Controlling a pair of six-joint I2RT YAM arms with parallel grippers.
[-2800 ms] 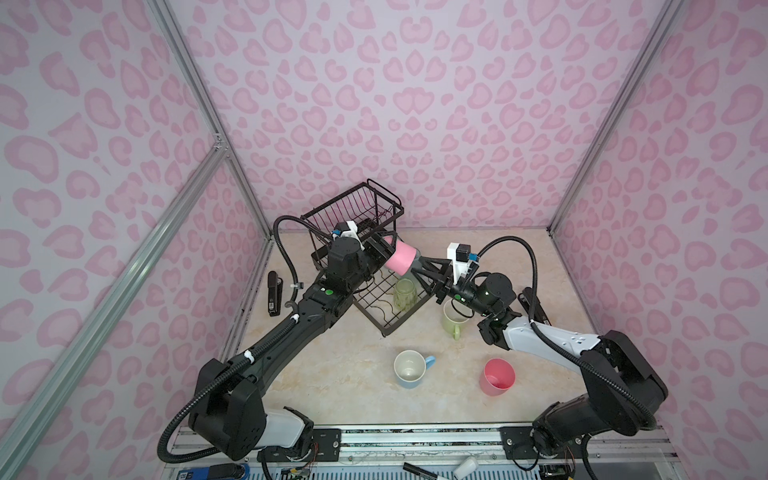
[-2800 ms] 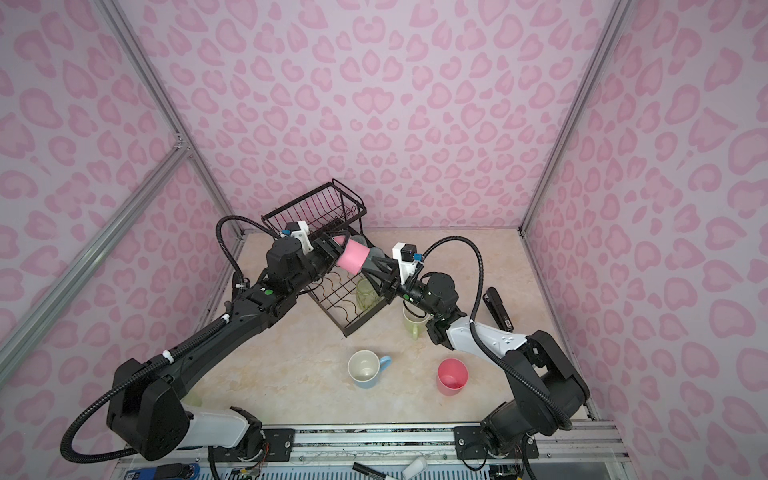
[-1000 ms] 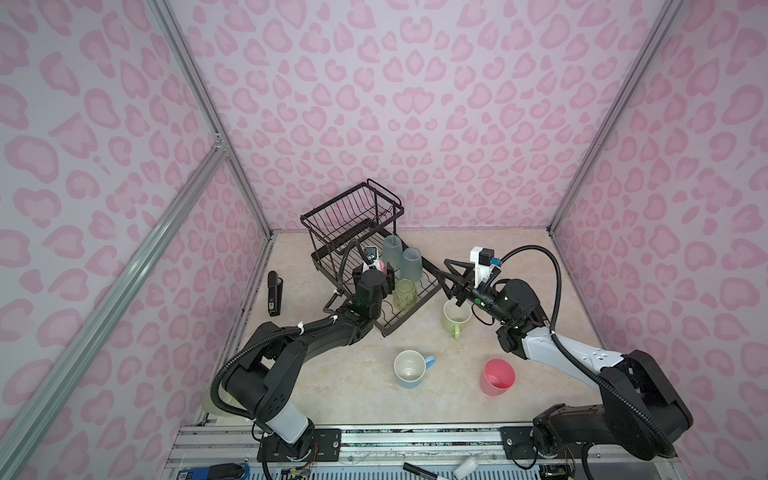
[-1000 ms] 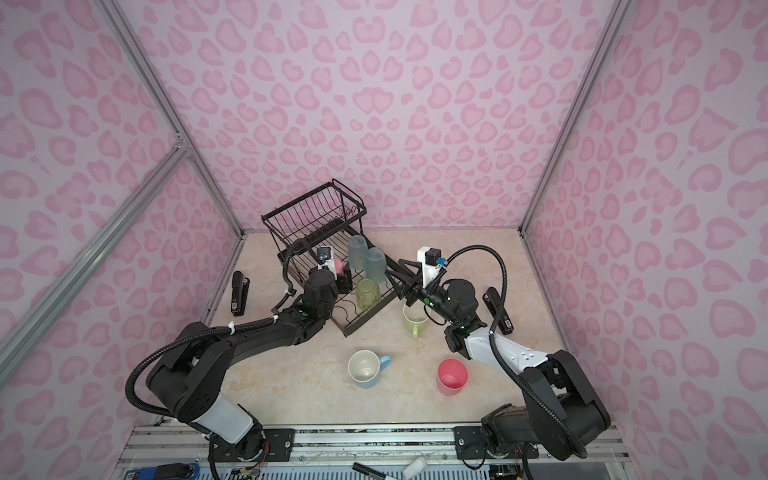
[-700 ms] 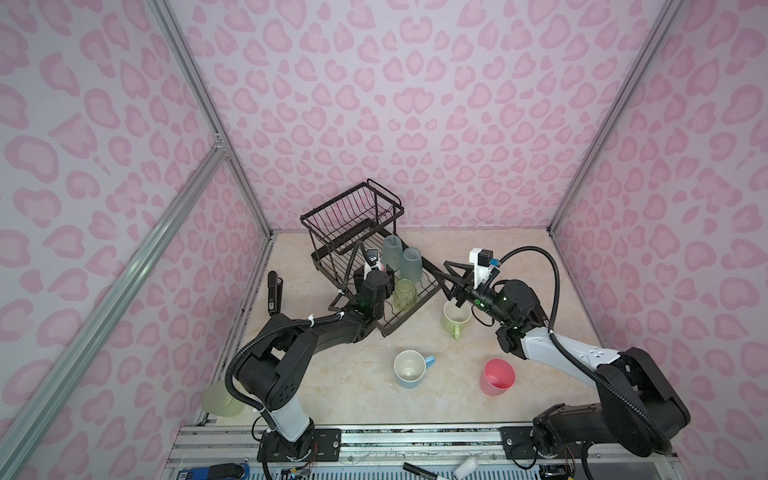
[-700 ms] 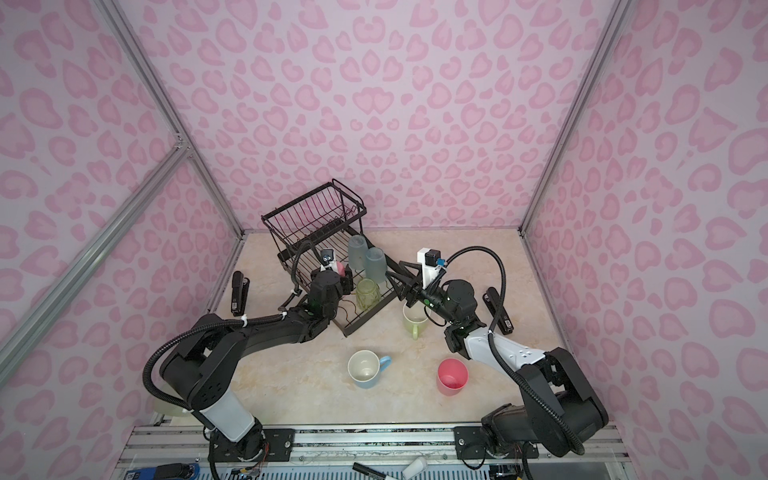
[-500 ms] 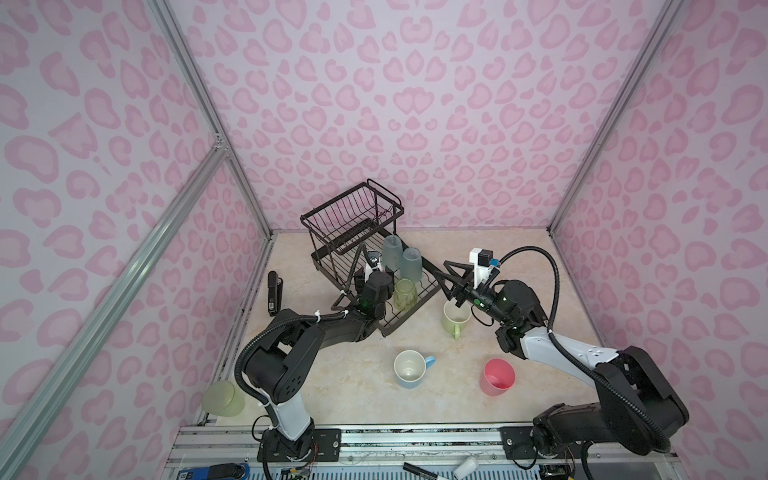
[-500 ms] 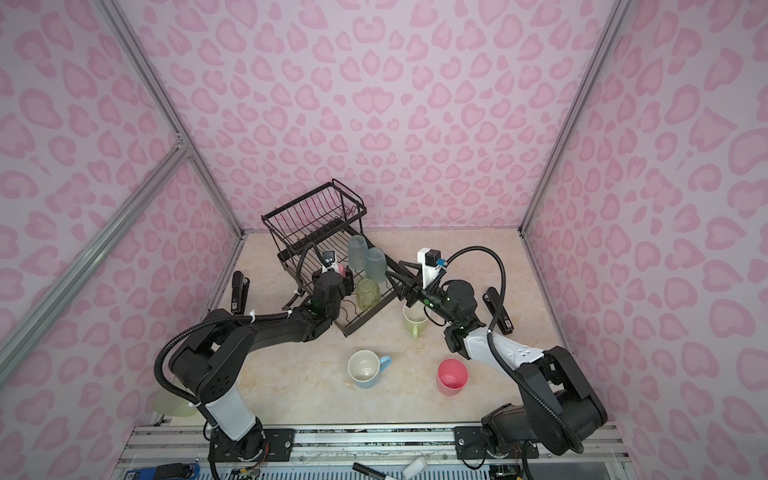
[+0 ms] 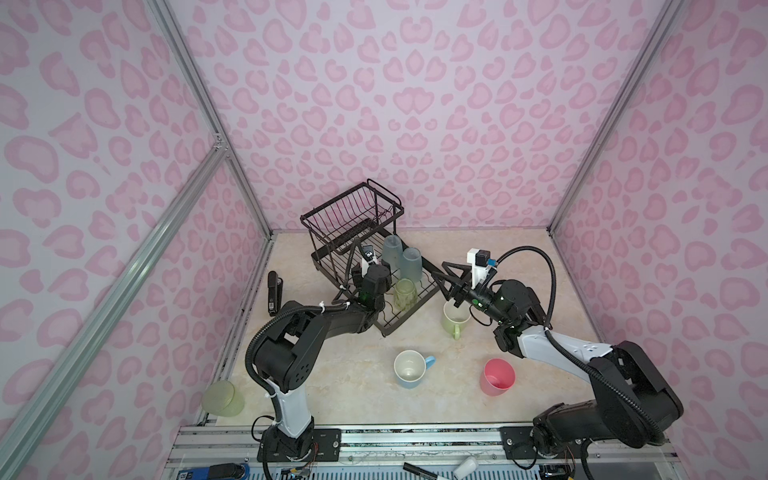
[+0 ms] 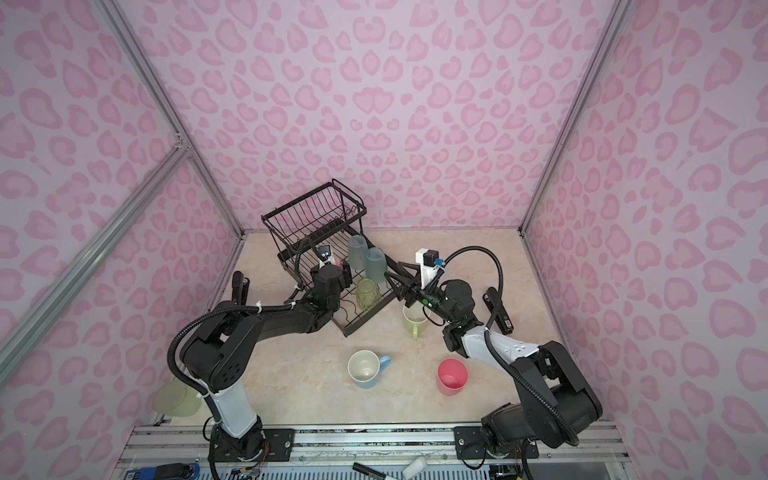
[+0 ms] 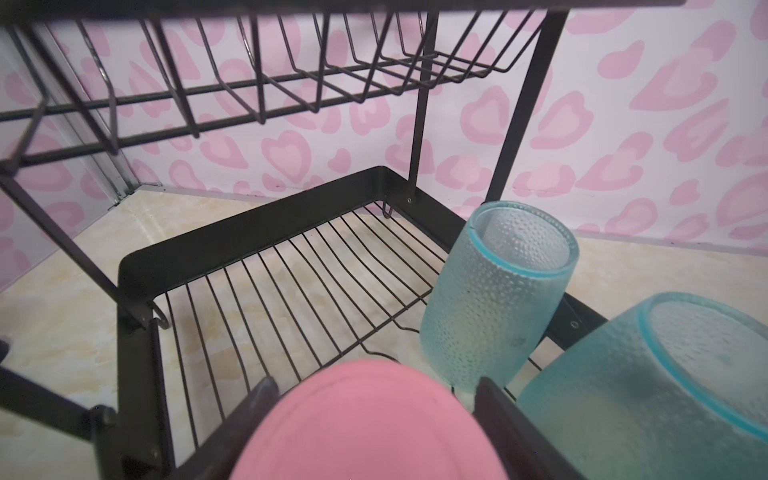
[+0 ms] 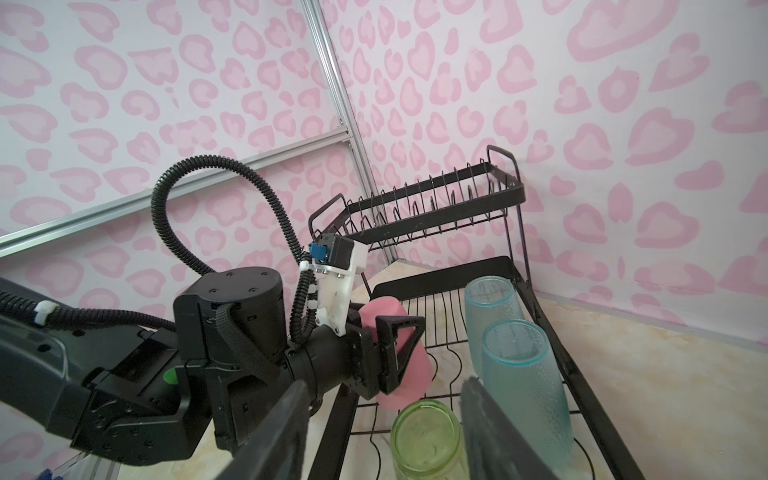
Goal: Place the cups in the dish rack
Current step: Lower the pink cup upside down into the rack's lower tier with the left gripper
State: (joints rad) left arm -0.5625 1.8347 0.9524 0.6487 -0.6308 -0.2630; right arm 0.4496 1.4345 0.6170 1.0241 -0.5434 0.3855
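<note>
The left gripper (image 11: 374,384) grasps a pink cup (image 11: 370,424), with one finger on each side of it. The pink cup is tilted, with its flat bottom up, low over the wires of the bottom tray (image 9: 409,316) of the dish rack (image 9: 353,208). It is not clear if the cup touches the wires.

Two blue-grey tumblers (image 9: 392,249) (image 9: 411,262) stand side by side in the same tray, just beside the pink cup. A green tumbler (image 9: 404,293) stands in the tray too, near its front end.

The right gripper (image 9: 439,270) is spread apart and has nothing in it. It hangs by the rack's side, above the lime mug (image 9: 455,322).

The lime mug, the light-blue mug (image 9: 409,368) and a second pink cup (image 9: 496,376) stand on the table (image 9: 353,374). Another green tumbler (image 9: 222,399) lies by the left front corner.
</note>
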